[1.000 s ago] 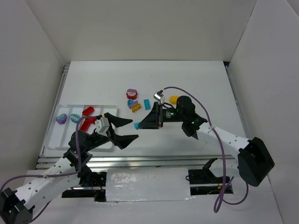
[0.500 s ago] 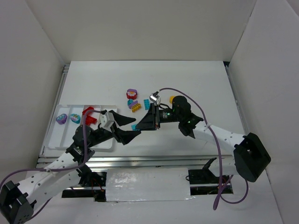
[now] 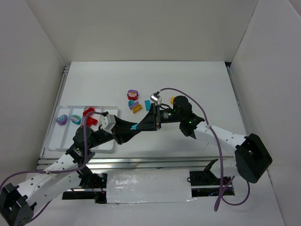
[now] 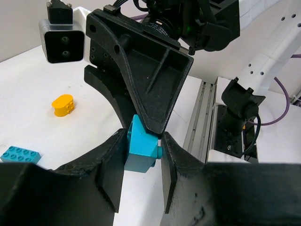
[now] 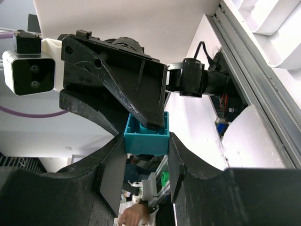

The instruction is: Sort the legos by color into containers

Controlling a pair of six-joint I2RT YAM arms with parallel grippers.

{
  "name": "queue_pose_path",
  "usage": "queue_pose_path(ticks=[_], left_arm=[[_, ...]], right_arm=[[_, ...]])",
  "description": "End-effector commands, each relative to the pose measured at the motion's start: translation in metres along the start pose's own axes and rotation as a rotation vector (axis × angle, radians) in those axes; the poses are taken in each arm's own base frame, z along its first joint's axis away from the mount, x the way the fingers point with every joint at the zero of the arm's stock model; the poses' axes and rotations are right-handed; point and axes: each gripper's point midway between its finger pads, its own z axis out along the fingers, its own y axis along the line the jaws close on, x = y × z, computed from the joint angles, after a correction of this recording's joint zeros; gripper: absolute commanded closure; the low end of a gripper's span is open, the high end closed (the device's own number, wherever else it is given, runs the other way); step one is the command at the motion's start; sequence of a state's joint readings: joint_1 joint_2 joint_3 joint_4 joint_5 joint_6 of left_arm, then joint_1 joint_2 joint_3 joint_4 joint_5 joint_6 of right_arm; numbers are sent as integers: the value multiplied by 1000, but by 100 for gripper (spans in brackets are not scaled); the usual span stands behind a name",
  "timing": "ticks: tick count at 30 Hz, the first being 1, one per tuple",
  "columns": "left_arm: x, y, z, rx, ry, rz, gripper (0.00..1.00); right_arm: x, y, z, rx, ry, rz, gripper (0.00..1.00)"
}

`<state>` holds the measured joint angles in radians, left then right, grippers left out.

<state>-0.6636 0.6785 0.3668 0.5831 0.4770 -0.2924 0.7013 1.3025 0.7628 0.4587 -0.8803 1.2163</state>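
A small teal lego hangs above the table's near middle, between both grippers. My right gripper is shut on it; its pads press the lego's two sides. My left gripper meets it from the other side. In the left wrist view its jaws flank the same lego, one pad flat against it and the other at its stud. The containers are the compartments of a white tray at the left. They hold a purple lego, a teal-and-purple one and red ones.
Loose legos lie on the table behind the grippers: a red-and-purple one, a teal one, a yellow-orange one and a rounded yellow one. White walls enclose the table. A metal rail runs along its near edge.
My left gripper has moved right, up to the teal lego, and its wide-open jaws have closed around it. The right gripper carried the lego slightly left and kept hold.
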Motion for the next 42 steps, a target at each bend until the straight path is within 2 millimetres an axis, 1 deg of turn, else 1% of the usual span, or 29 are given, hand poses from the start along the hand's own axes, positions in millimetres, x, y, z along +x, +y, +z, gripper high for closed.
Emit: queue_pose_path(ticks=[1, 4, 5, 6, 7, 8, 9, 10, 12, 13, 14, 15, 16, 18, 19, 20, 21, 22, 23, 24, 27, 29, 31, 33, 36, 37, 39, 40, 42], left_arm=[[-24, -6, 6, 35, -53, 46, 80], [-25, 0, 8, 1, -47, 36, 100], [-27, 5, 8, -28, -49, 35, 100], [-24, 11, 7, -63, -39, 24, 100], [-24, 16, 6, -94, -39, 18, 100], [-28, 30, 4, -180, -53, 10, 100], [-27, 39, 3, -232, -49, -1, 100], [-20, 46, 0, -278, -23, -16, 100], [-23, 69, -8, -418, -31, -34, 100], [-19, 75, -12, -467, -11, -52, 100], [-19, 94, -22, -591, -18, -66, 100], [-18, 107, -31, -689, -28, -113, 100], [-14, 139, -64, -960, -23, -139, 100], [-5, 164, -101, -1245, -52, -265, 100], [4, 177, -145, -1465, 32, -290, 100], [5, 184, -174, -1616, 30, -328, 100], [14, 195, -192, -1717, 58, -381, 100], [12, 208, -233, -1864, 47, -421, 100], [23, 215, -243, -1897, 65, -483, 100], [28, 222, -270, -1986, 16, -542, 100], [41, 236, -299, -2083, -53, -643, 100], [41, 251, -304, -2106, -53, -652, 100], [41, 253, -318, -2194, -36, -651, 96], [52, 252, -330, -2259, -6, -692, 91], [67, 252, -334, -2263, 2, -698, 76], [70, 251, -337, -2277, -3, -696, 58], [78, 245, -344, -2317, 7, -702, 45], [81, 244, -347, -2333, 11, -702, 33], [86, 249, -345, -2311, 11, -713, 26]], right_arm=[[-6, 25, 3, -65, 1, -82, 100], [-6, 25, 3, -68, 0, -87, 93], [-5, 23, 3, -68, 3, -86, 83], [-5, 25, 3, -78, 4, -98, 50], [-7, 23, 2, -79, -4, -99, 37], [-8, 19, 2, -78, -8, -89, 25], [-11, 19, 1, -88, -19, -101, 7], [-20, 10, -2, -75, -40, -84, 2], [-29, -5, -8, -68, -65, -53, 0], [-38, -20, -18, -46, -105, -9, 0], [-46, -24, -23, -54, -133, -19, 0], [-51, -37, -28, -39, -146, 1, 0], [-60, -53, -40, -10, -190, 21, 1], [-67, -73, -51, 23, -235, 51, 0], [-67, -88, -58, 54, -264, 68, 0], [-65, -94, -60, 70, -271, 72, 1], [-63, -99, -62, 89, -274, 76, 1], [-62, -111, -62, 134, -279, 76, 1], [-61, -111, -62, 144, -280, 64, 0], [-60, -114, -63, 156, -281, 52, 0], [-58, -112, -66, 176, -288, 20, 1], [-56, -108, -69, 194, -286, 7, 0], [-53, -113, -72, 236, -280, -15, 0], [-54, -106, -75, 250, -290, -69, 0], [-52, -104, -78, 269, -289, -89, 1], [-51, -102, -78, 272, -282, -90, 0], [-51, -98, -78, 271, -275, -111, 0], [-50, -97, -79, 276, -272, -111, 0], [-50, -97, -81, 290, -277, -122, 0]])
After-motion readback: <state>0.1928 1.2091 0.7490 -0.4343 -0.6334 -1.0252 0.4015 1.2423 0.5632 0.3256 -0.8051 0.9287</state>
